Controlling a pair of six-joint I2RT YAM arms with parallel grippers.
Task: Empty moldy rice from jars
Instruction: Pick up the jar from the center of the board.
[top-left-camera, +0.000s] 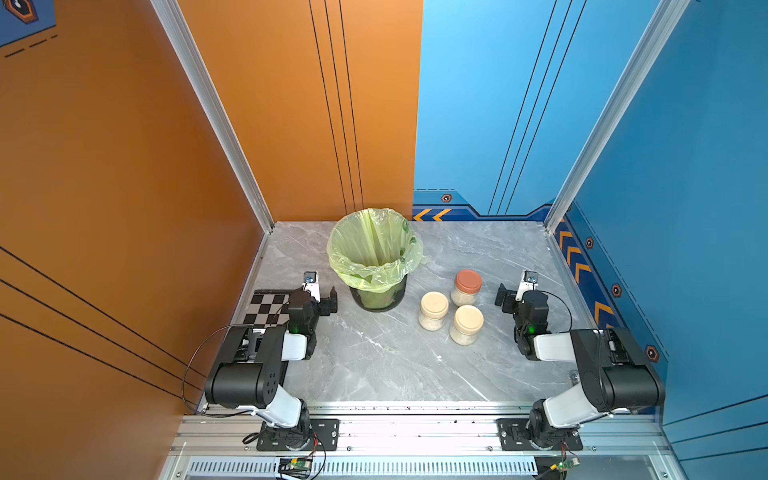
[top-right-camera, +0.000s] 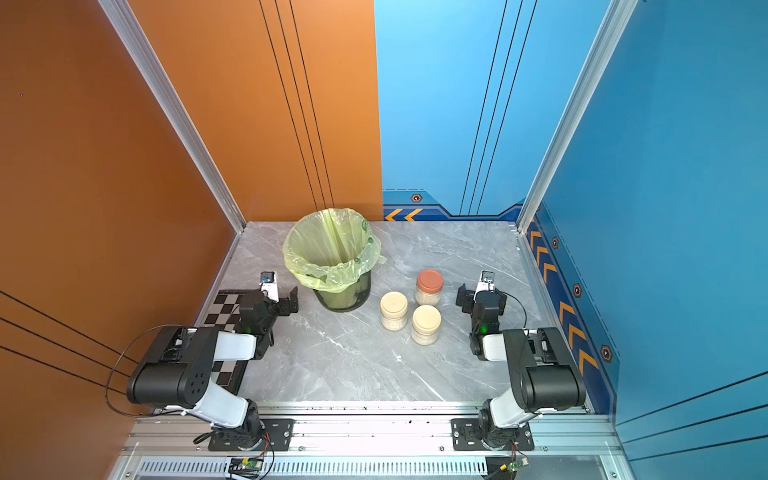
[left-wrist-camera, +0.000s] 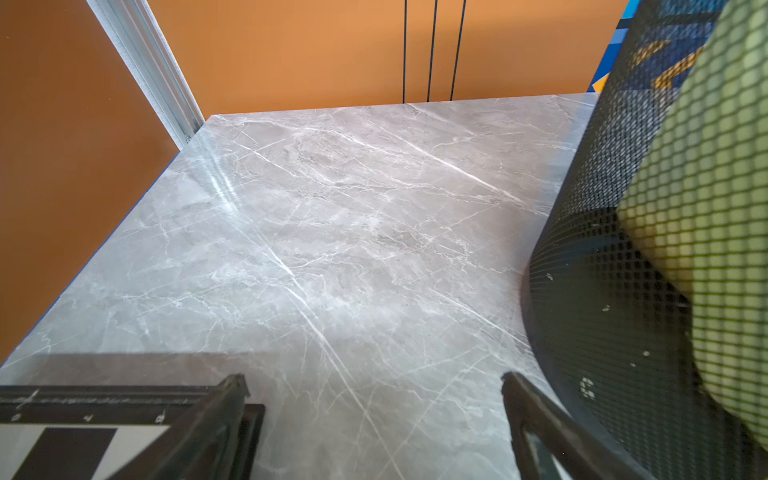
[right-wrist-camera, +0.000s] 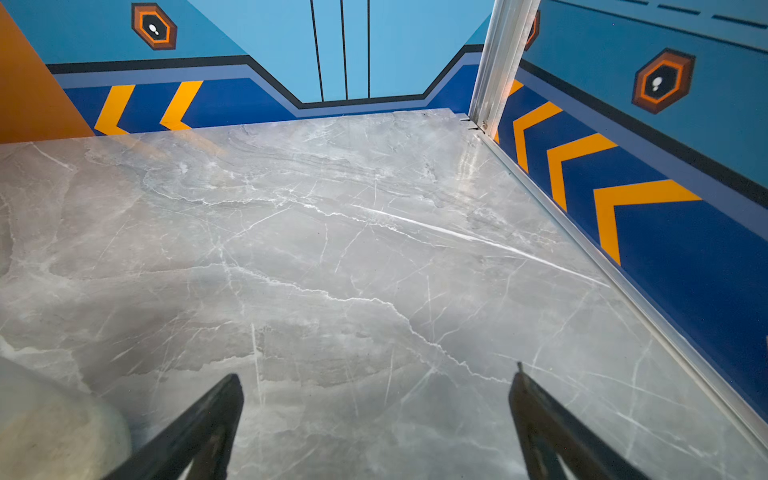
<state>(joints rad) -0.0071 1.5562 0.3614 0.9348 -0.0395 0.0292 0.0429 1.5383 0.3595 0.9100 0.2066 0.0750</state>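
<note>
Three lidded jars (top-left-camera: 434, 309) of moldy rice (top-left-camera: 462, 336) wait untouched between two released sets of fingers.

The jars stand on the desk (top-left-camera: 374, 365) near the right fingers (right-wrist-camera: 208, 415), and the lined bin (top-left-camera: 378, 297) is just beside the left fingers (left-wrist-camera: 536, 415), likely so each arm reaches its own job; both sets are spread and empty. Both top views show all lids (top-right-camera: 430, 280) on, while the right wrist view catches only a pale blur.

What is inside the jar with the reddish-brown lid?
Pale rice grains show through the clear wall of the jar. Its reddish-brown lid is on, hiding the rice's top surface; mold cannot be made out.
</note>
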